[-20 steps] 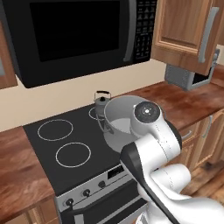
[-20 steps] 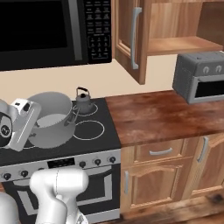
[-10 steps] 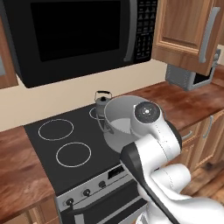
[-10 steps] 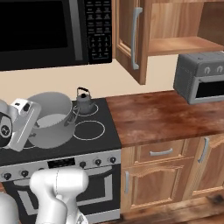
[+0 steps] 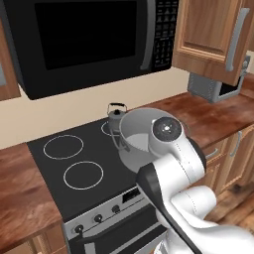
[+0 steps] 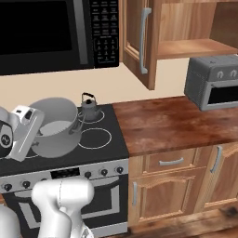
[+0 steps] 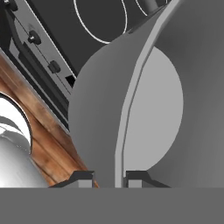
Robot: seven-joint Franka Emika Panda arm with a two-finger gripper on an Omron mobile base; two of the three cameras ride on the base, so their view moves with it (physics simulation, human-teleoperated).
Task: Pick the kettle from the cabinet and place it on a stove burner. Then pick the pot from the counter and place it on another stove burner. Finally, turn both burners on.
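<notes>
Dark grey, the kettle point(image 6: 89, 109) is already set on the rear burner at the cooktop's point(image 5: 49, 171) two o'clock corner, so the first step is judged done. The pot point(image 5: 141, 136) is carried tilted above the stove's front right, its rim pinched between the fingers of the gripper point(image 7: 109, 178). Left to do: lowering it, then both knobs. The two ring burners point(image 5: 83, 174) at nine o'clock lie free; the kettle stands just beside the pot at twelve, leaving little room there.
</notes>
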